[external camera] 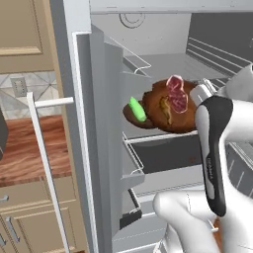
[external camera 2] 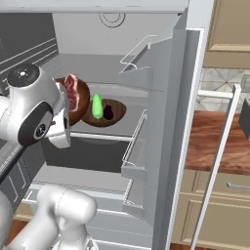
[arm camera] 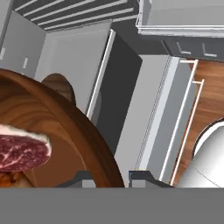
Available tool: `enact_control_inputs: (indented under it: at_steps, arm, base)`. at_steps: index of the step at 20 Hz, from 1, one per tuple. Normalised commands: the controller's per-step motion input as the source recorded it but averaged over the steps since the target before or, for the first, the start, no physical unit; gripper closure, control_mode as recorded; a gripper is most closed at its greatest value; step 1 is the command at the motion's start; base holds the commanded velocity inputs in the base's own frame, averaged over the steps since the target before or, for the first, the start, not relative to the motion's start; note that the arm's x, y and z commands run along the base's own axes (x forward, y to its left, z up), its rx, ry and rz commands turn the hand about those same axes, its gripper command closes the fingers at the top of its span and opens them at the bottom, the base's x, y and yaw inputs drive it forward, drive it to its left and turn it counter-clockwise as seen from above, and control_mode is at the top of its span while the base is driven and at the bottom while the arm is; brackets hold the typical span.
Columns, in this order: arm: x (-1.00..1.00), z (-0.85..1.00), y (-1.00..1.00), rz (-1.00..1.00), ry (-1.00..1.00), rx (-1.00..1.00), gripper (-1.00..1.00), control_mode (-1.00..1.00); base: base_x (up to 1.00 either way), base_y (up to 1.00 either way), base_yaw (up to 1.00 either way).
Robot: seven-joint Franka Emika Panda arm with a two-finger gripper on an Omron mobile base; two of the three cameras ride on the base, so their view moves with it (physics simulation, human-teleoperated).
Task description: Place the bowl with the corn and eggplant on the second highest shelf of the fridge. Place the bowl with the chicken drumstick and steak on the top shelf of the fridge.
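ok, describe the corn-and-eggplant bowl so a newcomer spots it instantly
Look inside the open grey fridge, at the pale shelf holding one dark-brown wooden bowl, with a second gripped just above it. The corn-and-eggplant bowl sits nearer the door, carrying a bright green cob and a dark purple lump; its neighbour holds red marbled steak.

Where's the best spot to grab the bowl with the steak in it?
Grip the steak bowl by its thin wooden rim, one finger inside and one outside, coming from the open front of the fridge. It is wide and shallow, so its body likely won't fit between the fingers. The gripper is shut on that rim.
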Motion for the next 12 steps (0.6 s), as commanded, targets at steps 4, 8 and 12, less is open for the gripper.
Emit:
enact_control_inputs:
  at_steps: [4, 8, 12]
  arm:
    - [0.00, 0.71, 0.00, -0.04, -0.01, 0.23, 1.00, -1.00]
    - [-0.11, 0.12, -0.05, -0.04, -0.23, 0.01, 1.00, -1.00]
    - [0.41, 0.13, 0.00, -0.12, -0.14, 0.04, 1.00, -1.00]
  base:
    - [0.00, 0.00, 0.00]
    - [0.00, 0.00, 0.00]
    - [0.00, 0.00, 0.00]
